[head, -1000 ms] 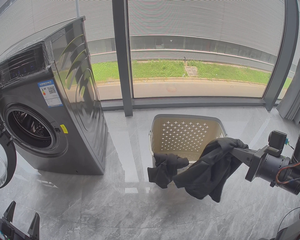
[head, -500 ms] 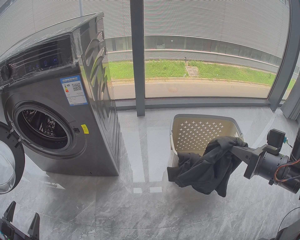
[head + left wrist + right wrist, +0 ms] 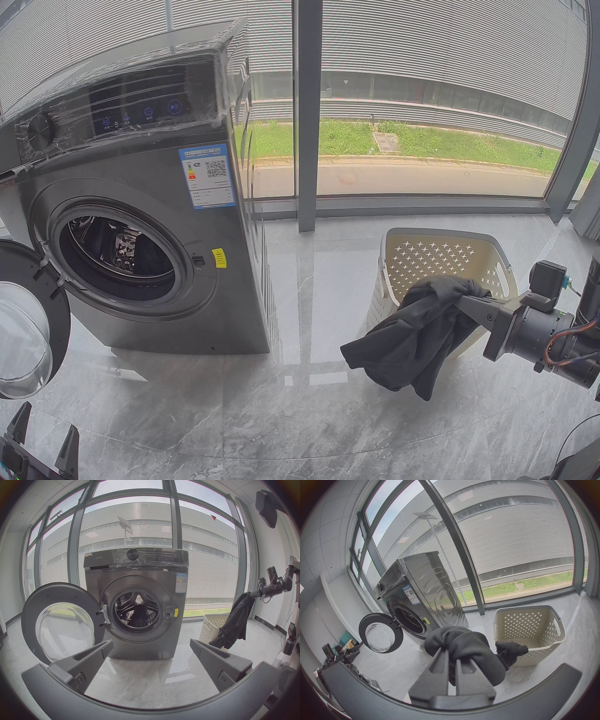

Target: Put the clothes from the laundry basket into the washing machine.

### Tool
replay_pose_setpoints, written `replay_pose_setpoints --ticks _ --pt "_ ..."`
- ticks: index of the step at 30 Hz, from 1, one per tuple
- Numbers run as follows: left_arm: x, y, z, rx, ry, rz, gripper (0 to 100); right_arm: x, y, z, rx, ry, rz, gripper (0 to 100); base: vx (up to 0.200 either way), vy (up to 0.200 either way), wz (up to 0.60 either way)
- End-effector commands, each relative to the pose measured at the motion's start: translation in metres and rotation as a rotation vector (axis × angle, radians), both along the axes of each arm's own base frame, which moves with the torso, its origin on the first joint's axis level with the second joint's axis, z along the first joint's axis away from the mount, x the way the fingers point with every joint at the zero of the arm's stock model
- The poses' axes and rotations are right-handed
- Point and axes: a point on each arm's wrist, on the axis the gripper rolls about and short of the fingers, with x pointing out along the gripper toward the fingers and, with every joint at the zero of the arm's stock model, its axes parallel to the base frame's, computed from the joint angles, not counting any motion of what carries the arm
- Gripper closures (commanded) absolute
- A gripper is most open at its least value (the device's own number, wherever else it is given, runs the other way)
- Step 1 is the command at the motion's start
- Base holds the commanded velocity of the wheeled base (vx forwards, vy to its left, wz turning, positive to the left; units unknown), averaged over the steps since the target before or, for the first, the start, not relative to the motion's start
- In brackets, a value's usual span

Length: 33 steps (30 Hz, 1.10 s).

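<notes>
The right gripper (image 3: 467, 304) is closed on a black garment (image 3: 409, 337), with its fingers pinching a bunched fold at the top. The garment hangs free from that hold. Its bulk is in front of the near left corner of the laundry basket (image 3: 447, 236) and its lowest hem is above the floor (image 3: 300, 412). Whether the cloth touches the basket wall cannot be told. The basket stands on the floor to the right of the washing machine (image 3: 162, 262), well apart from it.

The washing machine's round door (image 3: 28, 325) is swung fully open to the left, leaving the drum opening (image 3: 122, 259) exposed. A dark shape inside the drum cannot be identified.

The left gripper (image 3: 150, 642) is held low in front of the machine, with its jaws spread wide and nothing between them.
</notes>
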Motion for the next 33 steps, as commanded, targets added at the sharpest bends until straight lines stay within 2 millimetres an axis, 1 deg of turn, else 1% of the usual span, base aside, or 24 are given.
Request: replay_pose_setpoints --ticks 1,12,18,30,33 --pt "0.0000 0.0001 -0.0052 0.000 0.000 0.004 0 0.0021 0.0020 -0.0030 -0.009 0.012 0.001 100 0.000 0.200 0.00" --pt "0.0000 0.0000 -0.0052 -0.002 0.000 0.001 0 0.0015 0.0024 -0.0064 -0.015 0.024 0.006 100 0.000 0.200 0.00" --pt "0.0000 0.0000 -0.0052 -0.005 0.000 0.001 0 0.0016 0.0028 -0.0067 -0.016 0.026 0.009 100 0.000 0.000 0.00" --pt "0.0000 0.0000 -0.0052 -0.008 0.000 0.001 0 0.0024 0.0012 -0.0064 -0.016 0.024 0.000 100 -0.200 0.000 0.00" --pt "0.0000 0.0000 -0.0052 -0.006 0.000 0.001 0 0.0021 0.0010 -0.0074 -0.020 0.027 0.000 100 0.000 0.000 0.00"
